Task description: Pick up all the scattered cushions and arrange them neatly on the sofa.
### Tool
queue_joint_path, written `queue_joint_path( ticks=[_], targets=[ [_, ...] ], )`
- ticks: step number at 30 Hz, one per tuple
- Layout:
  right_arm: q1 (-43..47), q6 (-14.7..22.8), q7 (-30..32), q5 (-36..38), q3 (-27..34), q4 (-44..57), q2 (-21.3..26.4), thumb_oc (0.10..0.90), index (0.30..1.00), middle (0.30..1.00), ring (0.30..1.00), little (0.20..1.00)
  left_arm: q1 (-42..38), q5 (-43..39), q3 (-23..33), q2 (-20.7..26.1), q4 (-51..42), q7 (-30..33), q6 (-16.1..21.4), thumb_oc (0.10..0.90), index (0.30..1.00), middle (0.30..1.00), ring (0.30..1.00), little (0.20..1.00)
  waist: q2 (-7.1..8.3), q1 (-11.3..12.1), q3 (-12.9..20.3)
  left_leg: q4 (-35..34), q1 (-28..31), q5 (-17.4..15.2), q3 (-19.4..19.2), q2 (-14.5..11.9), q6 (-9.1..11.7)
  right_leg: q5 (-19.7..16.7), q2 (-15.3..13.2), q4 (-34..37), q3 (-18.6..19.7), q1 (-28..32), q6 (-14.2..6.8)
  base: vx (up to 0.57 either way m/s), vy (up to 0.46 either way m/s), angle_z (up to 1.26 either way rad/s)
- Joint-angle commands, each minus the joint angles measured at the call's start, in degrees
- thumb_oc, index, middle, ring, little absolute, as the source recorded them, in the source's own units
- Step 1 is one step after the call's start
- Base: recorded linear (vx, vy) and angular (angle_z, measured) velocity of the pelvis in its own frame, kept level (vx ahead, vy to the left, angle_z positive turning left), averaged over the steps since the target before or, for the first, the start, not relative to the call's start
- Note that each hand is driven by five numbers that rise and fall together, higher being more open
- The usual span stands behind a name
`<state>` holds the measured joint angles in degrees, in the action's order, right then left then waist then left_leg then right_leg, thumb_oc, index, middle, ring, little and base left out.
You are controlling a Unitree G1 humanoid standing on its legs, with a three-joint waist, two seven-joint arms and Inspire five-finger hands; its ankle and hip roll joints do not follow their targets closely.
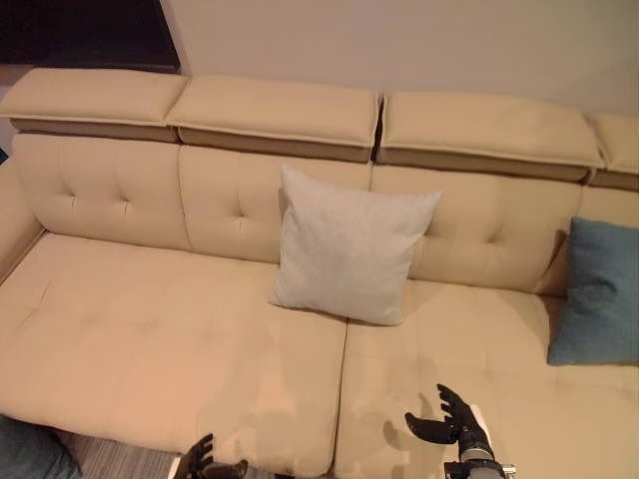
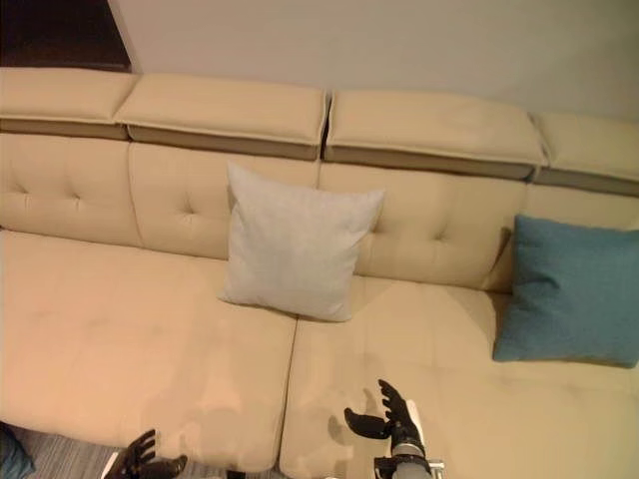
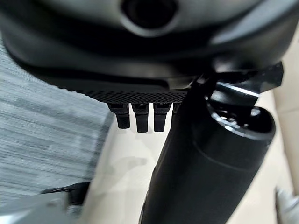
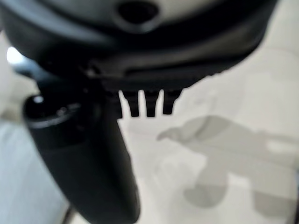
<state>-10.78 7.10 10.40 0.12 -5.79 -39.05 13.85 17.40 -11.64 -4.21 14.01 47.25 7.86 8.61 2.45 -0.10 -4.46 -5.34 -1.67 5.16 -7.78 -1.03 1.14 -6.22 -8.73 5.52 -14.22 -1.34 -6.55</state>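
A pale grey cushion (image 1: pixel 344 247) leans upright against the beige sofa's backrest (image 1: pixel 120 190) near the middle. A blue cushion (image 2: pixel 569 289) leans at the sofa's right end. My right hand (image 1: pixel 451 421) hovers open over the front of the right seat, fingers spread, holding nothing. My left hand (image 1: pixel 200 459) shows low at the sofa's front edge, open and empty. In the wrist views the straight fingers (image 3: pixel 138 116) of the left hand and the fingers (image 4: pixel 145 105) of the right hand hold nothing.
The sofa seat (image 1: pixel 150 339) is wide and bare on the left. A grey carpet (image 3: pixel 42 140) lies in front of the sofa. Something blue (image 1: pixel 30 454) shows on the floor at the lower left corner. A dark panel (image 1: pixel 90 30) is behind the sofa's left end.
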Motion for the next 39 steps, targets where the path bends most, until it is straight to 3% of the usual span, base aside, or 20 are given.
queue_joint_path(
  ticks=[1, 5, 6, 7, 8, 13, 14, 15, 17, 20, 22, 24, 27, 29, 39],
  targets=[
    [4.73, 3.41, 1.15, -1.74, 1.15, 2.01, 3.21, 0.8, 0.9, 0.9, 0.9, 0.9, -5.28, 3.15, 1.07, 2.32, -1.25, 0.55, 3.47, 0.8, 0.9, 0.9, 0.9, 0.9, 0.12, 2.23, -1.0, 0.34, 3.55, -7.31, 0.51, 1.17, -0.23, 3.71, -2.1, -4.95, -2.46, 1.64, -4.61, -0.07, 0.058, -0.14],
    [5.98, 2.88, 1.56, -2.17, -0.2, -0.5, 3.25, 0.8, 0.9, 0.9, 0.9, 0.9, -8.52, 3.71, 0.21, 4.59, -1.01, 2.22, 3.63, 0.8, 0.9, 0.9, 0.9, 0.9, -0.04, 1.93, -3.22, 0.34, 2.29, -6.06, 2.39, 0.98, -0.96, 5.35, -1.96, -14.62, 0.13, -2.32, -4.68, -0.19, 0.063, 0.0],
    [6.42, 3.14, 1.84, -1.64, -0.64, -2.14, 3.11, 0.8, 0.9, 0.9, 0.9, 0.9, -10.06, 3.86, -0.59, 5.7, -2.31, 3.13, 4.02, 0.8, 0.9, 0.9, 0.9, 0.9, -0.3, 1.38, -3.86, 0.34, 1.1, -4.95, 3.67, 1.09, -1.3, 7.33, 0.54, -19.1, 4.0, -3.56, -4.27, -0.27, 0.044, 0.29],
    [6.68, 2.99, 1.91, -1.37, -0.68, -2.95, 3.19, 0.8, 0.9, 0.9, 0.9, 0.9, -10.68, 3.85, -0.9, 5.91, -2.42, 3.14, 3.97, 0.8, 0.9, 0.9, 0.9, 0.9, -0.48, 1.37, -3.5, 0.34, 0.15, -4.34, 4.24, 1.06, -1.37, 8.29, 1.75, -20.17, 4.97, -3.49, -3.65, -0.35, -0.01, 0.67],
    [6.79, 3.13, 2.09, -1.01, -0.95, -3.96, 3.51, 0.8, 0.9, 0.9, 0.9, 0.9, -11.85, 3.97, -1.84, 6.37, -2.47, 3.49, 4.07, 0.8, 0.9, 0.9, 0.9, 0.9, 0.02, 1.4, -2.67, 0.34, -2.1, -2.61, 5.85, 1.54, -1.27, 11.04, 4.68, -22.29, 7.6, -1.7, -2.45, -0.2, -0.046, 0.8],
    [8.21, 2.74, 2.26, -1.38, -2.13, -4.79, 3.72, 0.8, 0.9, 0.9, 0.9, 0.9, -13.17, 4.2, -1.97, 6.22, -0.43, 4.04, 3.73, 0.8, 0.9, 0.9, 0.9, 0.9, 1.09, 2.5, -2.0, 0.39, -6.0, -0.49, 6.4, 1.64, -0.22, 14.39, 6.4, -17.26, 8.63, 2.06, -0.75, -0.21, -0.119, 0.5],
    [9.19, 2.64, 2.52, -1.42, -2.86, -4.58, 4.15, 0.8, 0.9, 0.9, 0.9, 0.9, -14.12, 4.2, -2.38, 5.82, 1.22, 4.31, 3.69, 0.8, 0.9, 0.9, 0.9, 0.9, 0.91, 3.02, -2.31, 0.36, -8.77, 1.98, 6.25, 1.24, 1.42, 15.91, 7.14, -13.1, 8.49, 2.86, 0.73, -0.26, -0.144, 0.04],
    [9.22, 2.65, 2.52, -1.42, -2.86, -4.6, 4.16, 0.8, 0.9, 0.9, 0.9, 0.9, -14.15, 4.2, -2.37, 5.8, 1.24, 4.31, 3.7, 0.8, 0.9, 0.9, 0.9, 0.9, 0.89, 2.97, -2.27, 0.36, -8.85, 2.0, 6.3, 1.22, 1.44, 15.88, 7.16, -13.06, 8.44, 2.83, 0.76, -0.26, -0.125, -0.01],
    [10.05, 2.87, 2.98, -1.47, -3.11, -4.72, 5.24, 0.8, 0.9, 0.9, 0.9, 0.9, -15.51, 4.73, -3.29, 4.99, 3.02, 4.46, 3.4, 0.8, 0.9, 0.9, 0.9, 0.9, -0.27, 2.77, -3.56, 0.34, -12.05, 4.53, 6.59, 0.23, 3.6, 15.75, 9.46, -8.7, 9.68, 2.76, 2.0, -0.33, -0.165, 0.48],
    [10.36, 2.84, 3.31, -2.43, -3.35, -6.26, 6.54, 0.8, 0.9, 0.9, 0.9, 0.9, -15.52, 5.2, -3.57, 3.91, 5.72, 4.21, 3.03, 0.8, 0.9, 0.9, 0.9, 0.9, -1.11, 2.44, -4.93, 0.72, -13.99, 5.16, 6.34, -0.23, 4.4, 14.17, 9.68, -6.21, 7.26, 3.28, 2.16, -0.33, -0.116, 0.61],
    [10.38, 2.55, 3.42, -2.56, -3.28, -6.95, 7.43, 0.8, 0.9, 0.9, 0.9, 0.9, -14.95, 6.21, -3.18, 2.77, 9.6, 4.2, 2.49, 0.8, 0.9, 0.9, 0.9, 0.9, 0.75, 1.31, -5.8, 8.34, -13.0, 0.28, 4.09, -0.92, 2.8, 10.62, 7.23, -4.39, 5.21, 1.99, 2.29, -0.39, -0.033, 0.38],
    [10.36, 2.52, 3.35, -2.47, -3.25, -7.39, 7.51, 0.8, 0.9, 0.9, 0.9, 0.9, -14.77, 6.41, -2.95, 2.6, 10.22, 4.28, 2.31, 0.8, 0.9, 0.9, 0.9, 0.9, 1.27, 0.86, -5.58, 11.0, -13.08, -1.35, 3.75, -1.07, 2.58, 9.75, 6.49, -3.88, 4.7, 1.46, 2.2, -0.14, 0.005, 0.56],
    [10.7, 2.52, 2.95, -2.53, -3.65, -9.55, 7.55, 0.8, 0.9, 0.9, 0.9, 0.9, -14.26, 7.07, -2.43, 1.83, 12.71, 3.91, 1.93, 0.8, 0.9, 0.9, 0.9, 0.9, 2.89, -0.04, -5.23, 18.07, -10.39, -8.36, 3.3, -0.78, 2.12, 7.66, 4.25, -2.89, 3.54, 0.35, 1.9, -0.15, 0.028, 0.32],
    [11.02, 2.27, 2.39, -2.13, -3.51, -12.09, 6.81, 0.8, 0.9, 0.9, 0.9, 0.9, -14.27, 6.92, -2.21, 1.05, 14.66, 3.58, 1.74, 0.8, 0.9, 0.9, 0.9, 0.9, 2.86, -0.99, -4.37, 16.9, -5.27, -10.69, 2.41, -1.32, 2.24, 6.63, 3.61, -2.11, 2.37, 0.08, 1.2, -0.04, 0.095, 0.07],
    [13.52, 0.73, 2.22, -2.45, -4.74, -18.26, 4.01, 0.8, 0.9, 0.9, 0.9, 0.9, -15.79, 6.78, -2.5, 1.43, 15.65, 3.57, 1.04, 0.8, 0.9, 0.9, 0.9, 0.9, 2.35, -0.2, -2.72, 8.05, 0.16, -10.09, 4.31, 0.81, 0.73, 6.72, 2.71, -6.44, 2.32, 0.01, -0.14, 0.02, 0.124, 0.16]
  ],
)
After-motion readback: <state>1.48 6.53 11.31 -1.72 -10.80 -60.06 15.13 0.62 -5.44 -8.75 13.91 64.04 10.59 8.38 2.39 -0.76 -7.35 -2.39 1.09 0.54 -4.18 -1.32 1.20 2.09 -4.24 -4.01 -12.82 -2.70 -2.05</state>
